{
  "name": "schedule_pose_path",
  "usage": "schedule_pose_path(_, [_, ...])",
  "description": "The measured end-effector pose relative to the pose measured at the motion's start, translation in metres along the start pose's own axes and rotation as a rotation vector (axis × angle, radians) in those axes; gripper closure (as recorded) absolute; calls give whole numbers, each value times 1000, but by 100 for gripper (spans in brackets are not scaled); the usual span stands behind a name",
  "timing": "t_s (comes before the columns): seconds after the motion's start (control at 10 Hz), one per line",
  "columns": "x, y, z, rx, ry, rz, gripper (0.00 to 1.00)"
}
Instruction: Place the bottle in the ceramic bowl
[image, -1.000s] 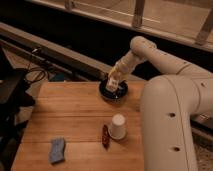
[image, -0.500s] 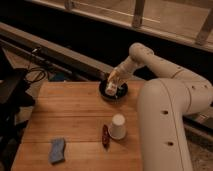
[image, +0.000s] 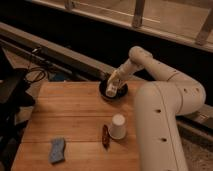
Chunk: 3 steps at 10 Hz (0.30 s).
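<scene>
Camera view: the gripper (image: 113, 86) is hovering over the ceramic bowl (image: 113, 91), its fingers opening around the bottle (image: 111, 88).

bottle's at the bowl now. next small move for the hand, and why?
Probably finish opening the hand and lift away: the bottle already sits low over the black ceramic bowl, inside its rim at the far edge of the wooden table. Whether it touches bottom isn't visible.
</scene>
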Motion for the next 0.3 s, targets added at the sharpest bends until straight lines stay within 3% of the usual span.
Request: schedule_pose_path(0.3, [0,-1,-1,-2,3,12,20])
